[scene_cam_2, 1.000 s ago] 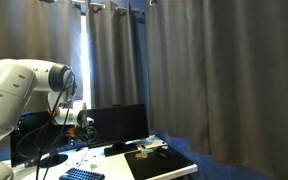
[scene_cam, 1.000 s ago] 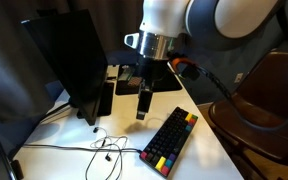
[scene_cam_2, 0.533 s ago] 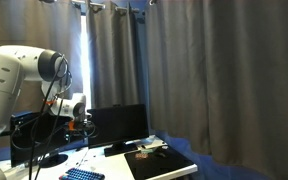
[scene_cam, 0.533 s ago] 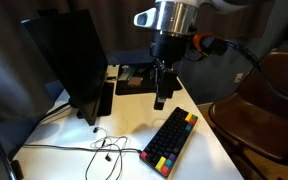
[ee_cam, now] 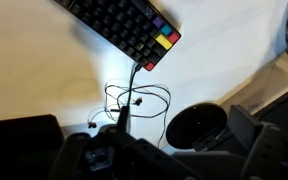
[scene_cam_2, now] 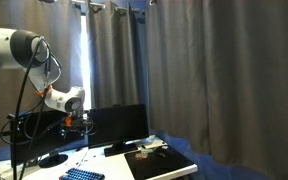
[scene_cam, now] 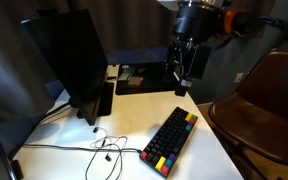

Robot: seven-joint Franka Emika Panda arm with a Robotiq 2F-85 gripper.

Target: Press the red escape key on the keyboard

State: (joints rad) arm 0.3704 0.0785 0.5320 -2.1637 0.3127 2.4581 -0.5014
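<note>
The black keyboard [scene_cam: 171,140] lies slantwise on the white desk in an exterior view, with coloured keycaps at its near end. In the wrist view the keyboard [ee_cam: 119,22] runs across the top. There the red escape key [ee_cam: 149,65] is its corner cap, beside yellow, purple and blue caps. My gripper [scene_cam: 186,82] hangs open and empty well above the desk, beyond the keyboard's far end. From the opposite side it shows as a small shape [scene_cam_2: 74,120] high over the keyboard [scene_cam_2: 81,174]. Dark gripper parts fill the bottom of the wrist view.
A black monitor [scene_cam: 69,60] on a round foot [ee_cam: 199,125] stands beside the keyboard. A thin earphone cable [scene_cam: 104,150] loops on the white desk [scene_cam: 134,125]. A black mat [scene_cam: 134,78] lies at the back. A brown chair [scene_cam: 269,100] stands past the desk edge.
My arm has swung the open gripper up and away from the monitor, from low over the desk middle to high beyond the keyboard's far end. The keyboard has not moved.
</note>
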